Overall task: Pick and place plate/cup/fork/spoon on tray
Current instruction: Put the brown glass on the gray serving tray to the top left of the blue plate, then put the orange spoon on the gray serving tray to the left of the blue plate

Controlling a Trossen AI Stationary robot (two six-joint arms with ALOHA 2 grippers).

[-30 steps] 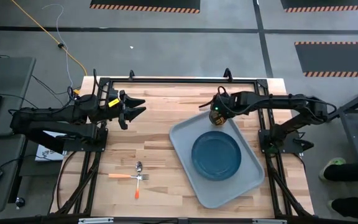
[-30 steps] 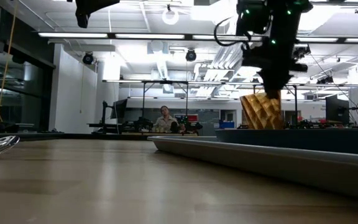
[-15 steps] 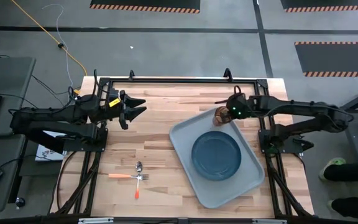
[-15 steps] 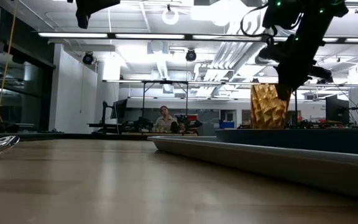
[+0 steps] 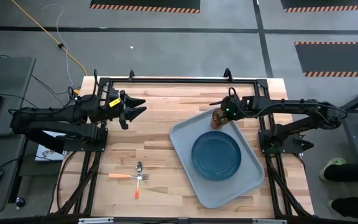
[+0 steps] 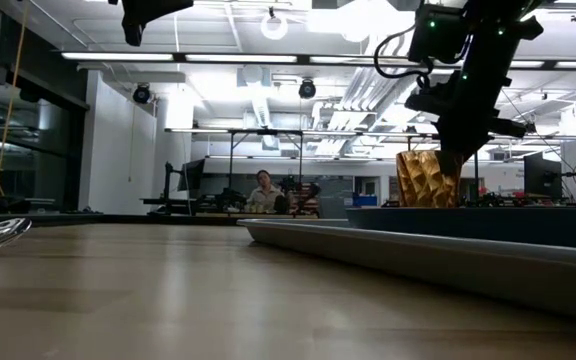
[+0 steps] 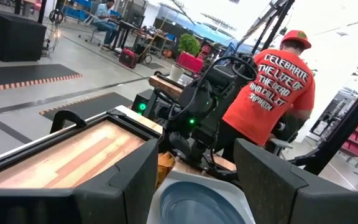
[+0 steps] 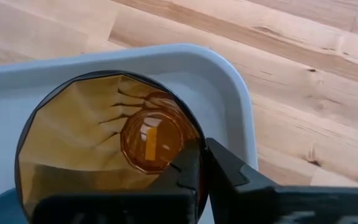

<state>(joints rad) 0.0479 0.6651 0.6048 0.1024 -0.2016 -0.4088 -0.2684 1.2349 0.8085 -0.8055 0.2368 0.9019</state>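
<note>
The amber cup (image 5: 217,118) is over the far corner of the pale grey-blue tray (image 5: 180,142), and my right gripper (image 5: 224,114) is shut on it. In the low view the cup (image 6: 426,180) stands slightly tilted, its base hidden behind the plate's rim (image 6: 488,222). The dark blue plate (image 5: 216,155) lies in the tray's middle. The fork (image 5: 126,176) and the spoon (image 5: 138,177) lie crossed on the wood near the front left. My left gripper (image 5: 138,107) is open and empty, raised at the far left. My right gripper holds the cup by its rim and wall (image 8: 199,140) on one side, one finger (image 8: 188,171) inside the cup and the other (image 8: 232,174) outside. The fingers come from above, slanting in from the table's right. Whether the cup's base rests on the tray, I cannot tell.
Bare tray floor shows around the plate, mostly toward the near corner (image 5: 219,196). Black frame rails run along the table's far edge (image 5: 166,79). A person in a red shirt (image 7: 272,93) stands beyond the table's right side.
My right gripper has carried the cup a little toward the table's right edge, then back and down over the tray's far corner. The cup was tilted, stood upright half a second ago, and now sits lower, slightly tilted again.
</note>
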